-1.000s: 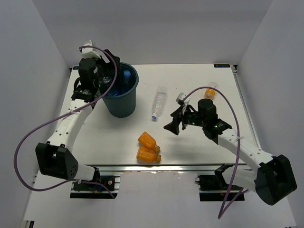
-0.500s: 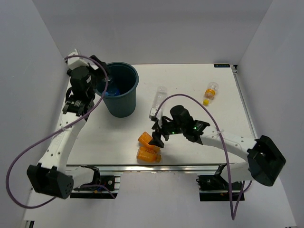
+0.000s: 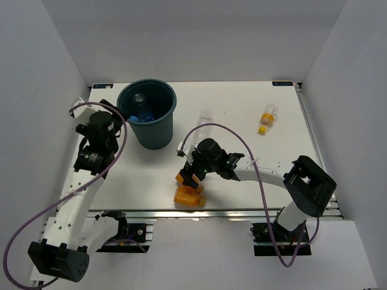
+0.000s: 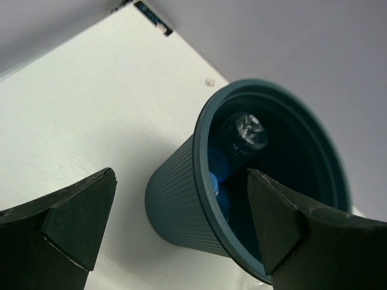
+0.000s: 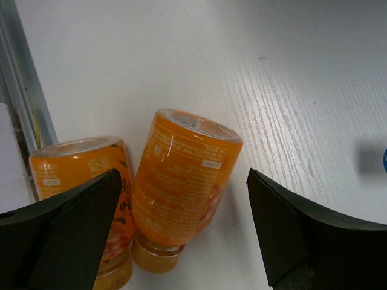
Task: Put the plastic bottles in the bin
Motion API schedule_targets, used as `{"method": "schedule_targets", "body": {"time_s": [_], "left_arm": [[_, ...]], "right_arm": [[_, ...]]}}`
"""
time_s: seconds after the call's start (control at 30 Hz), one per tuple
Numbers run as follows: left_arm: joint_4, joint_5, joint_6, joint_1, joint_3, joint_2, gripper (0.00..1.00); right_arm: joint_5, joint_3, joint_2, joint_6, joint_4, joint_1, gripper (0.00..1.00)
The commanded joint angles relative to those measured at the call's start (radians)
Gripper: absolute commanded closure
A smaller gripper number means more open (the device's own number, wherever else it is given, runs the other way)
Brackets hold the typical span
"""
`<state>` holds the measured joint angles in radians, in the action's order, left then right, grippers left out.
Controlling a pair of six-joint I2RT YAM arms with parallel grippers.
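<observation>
The dark teal bin (image 3: 158, 134) stands at the back left, with clear blue-labelled bottles (image 3: 141, 111) inside; it also shows in the left wrist view (image 4: 181, 208) with a clear bottle (image 4: 243, 136) in it. My left gripper (image 3: 115, 116) is open and empty, just left of the bin. Two orange bottles (image 3: 184, 177) (image 3: 187, 197) lie near the front edge. My right gripper (image 3: 192, 175) is open just above them, its fingers on either side of one orange bottle (image 5: 181, 181), with the other orange bottle (image 5: 78, 172) to the left. A plain clear bottle (image 3: 204, 118) lies mid-table. A small yellow-capped bottle (image 3: 267, 118) lies at the back right.
White walls enclose the table on the left, back and right. A metal rail (image 3: 242, 212) runs along the front edge close to the orange bottles. The right arm's purple cable (image 3: 242, 138) arcs over the table's middle.
My left gripper has drawn back from over the bin to its left side. My right gripper has swung left from mid-table and come down over the orange bottles.
</observation>
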<state>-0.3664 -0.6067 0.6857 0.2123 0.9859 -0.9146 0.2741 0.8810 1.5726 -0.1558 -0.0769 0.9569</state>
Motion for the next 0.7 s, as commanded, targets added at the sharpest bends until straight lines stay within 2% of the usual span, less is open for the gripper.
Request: {"method": "schedule_targets", "body": {"time_s": [0.0, 0.2, 0.27, 0.37, 0.5, 0.63, 0.67], "left_arm": [[-0.023, 0.019, 0.015, 0.001, -0.003, -0.041, 0.02], [-0.014, 0.036, 0.011, 0.001, -0.003, -0.067, 0.02], [-0.009, 0.035, 0.012, -0.001, -0.006, -0.058, 0.02], [-0.006, 0.035, 0.011, 0.001, -0.012, -0.046, 0.02], [-0.006, 0.028, 0.008, 0.001, -0.015, -0.032, 0.02], [-0.008, 0.031, 0.012, 0.001, -0.016, -0.024, 0.02], [-0.008, 0.035, 0.011, 0.001, -0.016, -0.021, 0.02]], "right_arm": [[-0.062, 0.049, 0.035, 0.058, -0.026, 0.017, 0.11], [-0.206, 0.050, 0.064, 0.094, -0.026, 0.019, 0.11], [-0.228, 0.061, 0.073, 0.101, -0.017, 0.019, 0.14], [-0.220, 0.107, 0.102, 0.114, 0.031, 0.019, 0.26], [-0.216, 0.118, 0.101, 0.136, 0.020, 0.019, 0.34], [-0.291, 0.131, 0.072, 0.163, 0.009, 0.019, 0.58], [-0.332, 0.134, 0.052, 0.173, 0.008, 0.019, 0.58]]}}
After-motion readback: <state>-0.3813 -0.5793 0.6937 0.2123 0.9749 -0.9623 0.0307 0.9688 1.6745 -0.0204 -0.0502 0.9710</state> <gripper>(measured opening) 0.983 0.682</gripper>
